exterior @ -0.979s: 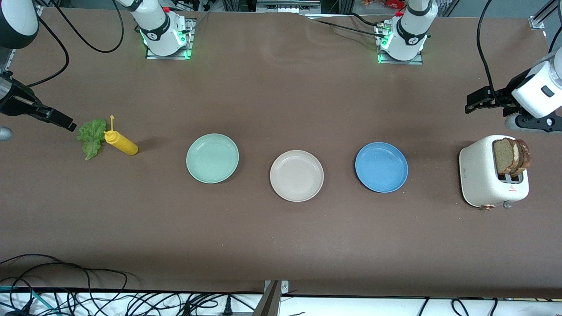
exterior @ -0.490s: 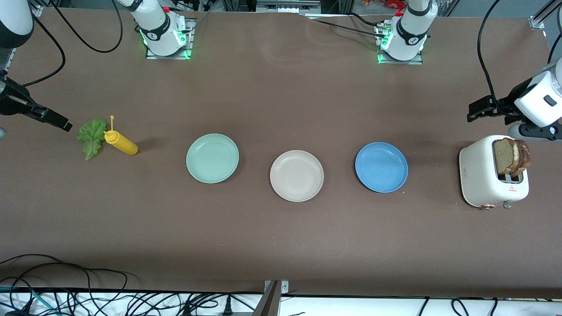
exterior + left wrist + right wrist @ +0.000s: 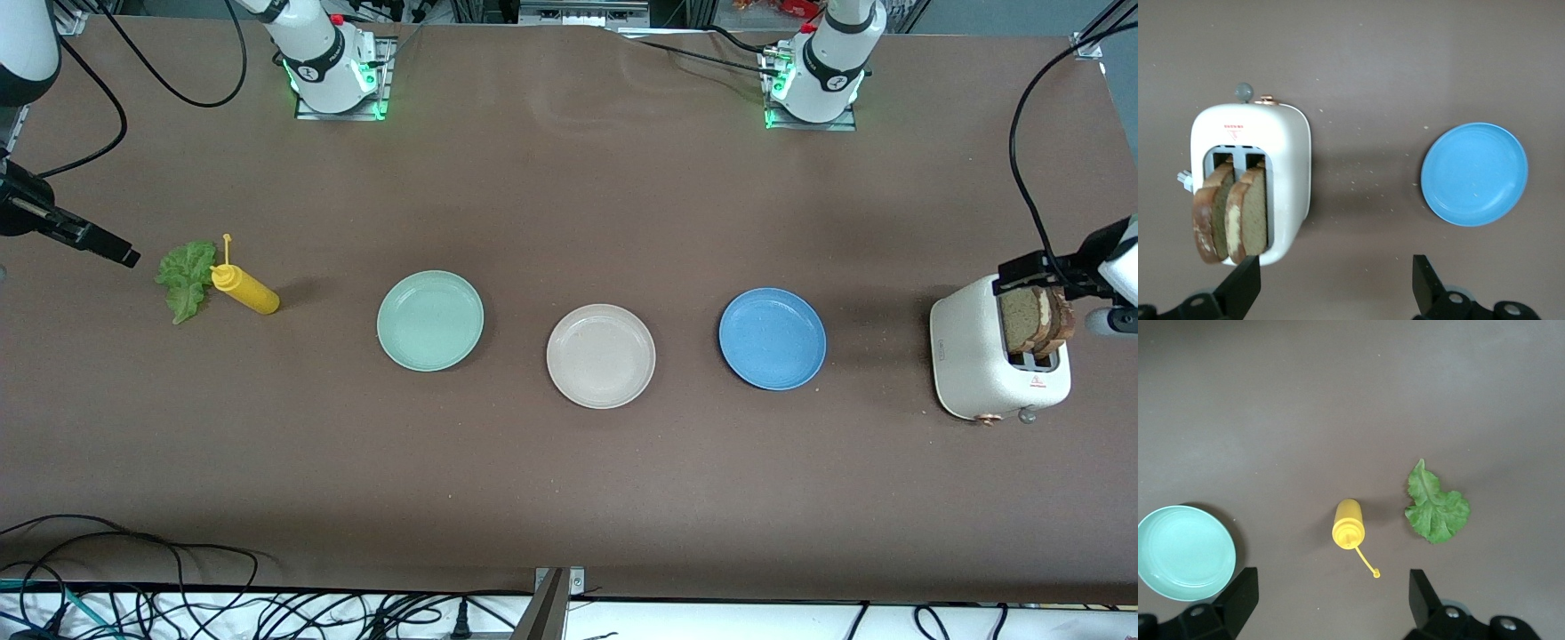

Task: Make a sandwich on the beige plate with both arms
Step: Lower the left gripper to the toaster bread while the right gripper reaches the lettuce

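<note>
Overhead, left pincer (image 3: 1022,277) wide over bread slices (image 3: 1036,318) (in toaster (image 3: 973,356)), right pincer (image 3: 114,252) wide beside lettuce (image 3: 185,277).

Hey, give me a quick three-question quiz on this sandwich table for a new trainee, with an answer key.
1. True or false: the round pale beige plate already holds a slice of bread.
2. Which plate lies between the two others? A) round mint-green plate B) beige plate C) round blue plate
3. Fill in: the open left pincer is over the brown bread slices standing in the white ____, while the open right pincer is beside the ruffled green lettuce leaf and the yellow squeeze bottle.

Key: 1 false; 2 B; 3 toaster.
</note>
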Robot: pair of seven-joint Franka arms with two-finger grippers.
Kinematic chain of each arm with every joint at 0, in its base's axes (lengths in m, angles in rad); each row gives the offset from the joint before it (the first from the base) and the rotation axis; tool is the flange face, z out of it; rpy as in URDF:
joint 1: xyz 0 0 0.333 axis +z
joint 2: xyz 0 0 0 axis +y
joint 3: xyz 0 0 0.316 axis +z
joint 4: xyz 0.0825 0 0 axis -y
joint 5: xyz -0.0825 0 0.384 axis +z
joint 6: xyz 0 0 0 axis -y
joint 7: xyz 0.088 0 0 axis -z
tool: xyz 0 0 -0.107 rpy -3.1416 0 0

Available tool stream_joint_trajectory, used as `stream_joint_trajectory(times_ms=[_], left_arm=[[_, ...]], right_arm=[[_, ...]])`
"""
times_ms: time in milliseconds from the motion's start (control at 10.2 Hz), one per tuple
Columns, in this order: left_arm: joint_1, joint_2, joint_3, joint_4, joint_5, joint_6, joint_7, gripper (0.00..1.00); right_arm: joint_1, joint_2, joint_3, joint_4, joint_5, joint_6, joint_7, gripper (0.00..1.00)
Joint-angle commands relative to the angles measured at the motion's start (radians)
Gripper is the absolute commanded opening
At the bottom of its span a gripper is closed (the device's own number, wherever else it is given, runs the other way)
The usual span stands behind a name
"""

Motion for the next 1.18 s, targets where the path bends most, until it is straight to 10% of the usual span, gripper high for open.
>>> stream_joint_trajectory(times_ms=[0, 1077], left_arm=[[0.051, 0.064, -0.008, 0.011, 0.023, 0.075, 0.093, 1.00], [0.136, 0.081, -0.011, -0.199, 0.014, 0.341, 0.207, 1.00]], right_arm=[[-0.005, 0.021, -0.022, -0.014, -0.016, -0.010, -0.018, 1.00], [-0.065, 0.284, -0.144, -0.284, -0.032, 0.397, -0.189, 1.00]])
